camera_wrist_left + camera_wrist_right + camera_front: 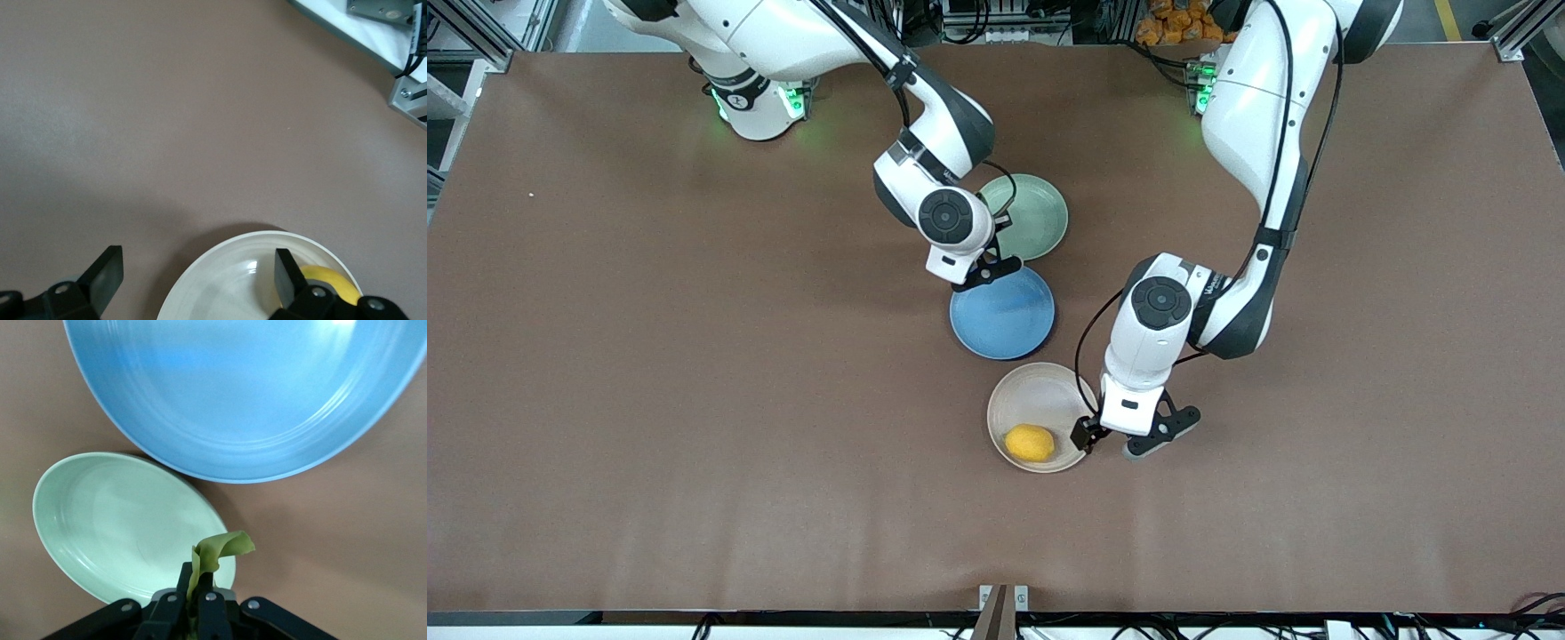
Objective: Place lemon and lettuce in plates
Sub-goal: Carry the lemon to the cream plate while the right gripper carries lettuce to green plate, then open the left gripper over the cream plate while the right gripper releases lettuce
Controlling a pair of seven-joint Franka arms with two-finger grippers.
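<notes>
A wide brown matte table (694, 400) carries everything. Three round shallow plates rest directly on it in a loose line near its middle. The pale green matte plate (1040, 218) lies farthest from the front camera; just nearer sits the blue round plate (1005, 320), their rims meeting or perhaps slightly overlapping — an arm covers that spot in the front view. Nearest the front camera is the beige-white round plate (1024, 400), close to the blue one but apart from it, with bare brown surface showing between them. The table top looks plain, with faint creases running lengthwise — a cloth-like covering, it seems.
</notes>
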